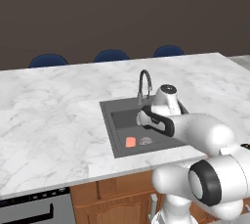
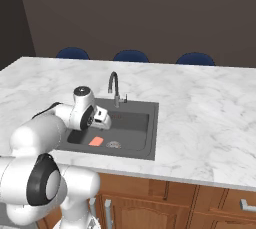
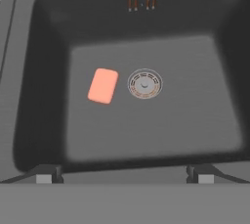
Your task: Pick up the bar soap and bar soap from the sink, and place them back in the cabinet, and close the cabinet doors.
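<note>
Looking down from the hand view, the gripper (image 3: 125,174) hangs above the sink (image 3: 44,37) with its two dark tips spread wide apart near the bottom corners and nothing between them, so it's open and empty. Just past the tips on the basin floor lies one bar soap (image 3: 103,85), flat and a bit tilted, sitting just beside the round drain strainer (image 3: 144,83) but not touching it. Biggest worry from here imo: the bar is thin and lies flush on the floor, so the fingers could come down on top of it or skate it sideways toward the strainer or the wall instead of pinching it, and since it's rotated relative to the tips, the hand probably needs a twist to close across the narrow side. I only spot one pink bar in the basin. Farther out, the base views add what the hand view lacks: the arched faucet (image 2: 114,87) at the back rim, close to the wrist, so lifting carelessly might clip it, plus the marble counter (image 1: 49,110) and blue chairs (image 1: 111,55) beyond
</note>
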You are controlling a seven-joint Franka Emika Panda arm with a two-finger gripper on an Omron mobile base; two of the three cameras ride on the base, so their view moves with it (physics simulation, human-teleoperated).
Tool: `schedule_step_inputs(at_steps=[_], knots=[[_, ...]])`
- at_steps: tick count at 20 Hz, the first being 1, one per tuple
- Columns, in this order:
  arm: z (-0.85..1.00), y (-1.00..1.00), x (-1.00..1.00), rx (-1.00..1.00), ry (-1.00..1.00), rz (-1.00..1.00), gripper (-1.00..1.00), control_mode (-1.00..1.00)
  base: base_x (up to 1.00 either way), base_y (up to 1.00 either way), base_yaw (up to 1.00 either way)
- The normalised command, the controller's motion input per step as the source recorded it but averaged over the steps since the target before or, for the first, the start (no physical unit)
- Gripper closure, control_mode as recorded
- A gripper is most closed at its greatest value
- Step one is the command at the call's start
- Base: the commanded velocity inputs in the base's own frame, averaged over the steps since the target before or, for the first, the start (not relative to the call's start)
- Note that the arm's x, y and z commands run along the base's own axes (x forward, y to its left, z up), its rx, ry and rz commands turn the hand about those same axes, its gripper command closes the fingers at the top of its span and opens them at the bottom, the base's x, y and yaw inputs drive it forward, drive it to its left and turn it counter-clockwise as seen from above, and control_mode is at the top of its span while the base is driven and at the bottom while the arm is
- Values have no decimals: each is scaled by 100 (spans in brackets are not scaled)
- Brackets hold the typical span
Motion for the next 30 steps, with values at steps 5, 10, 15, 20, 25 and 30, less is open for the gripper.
schedule_step_inputs(at_steps=[5, 10, 15, 20, 25, 30], knots=[[-18, 10, 13, 0, 0, 0, -100, -100, 0, 0, 0], [-15, 9, 11, 0, 0, 0, -100, -100, 0, 0, 0], [-15, 6, 11, 0, 0, 0, -100, -100, 0, 0, 0], [-12, 6, 16, 0, 2, 0, -100, -100, 0, 0, 0], [-11, 7, 21, 0, 3, 0, -100, -100, 0, 0, 0], [-11, 7, 20, 0, 5, 0, -100, -100, 0, 0, 0]])
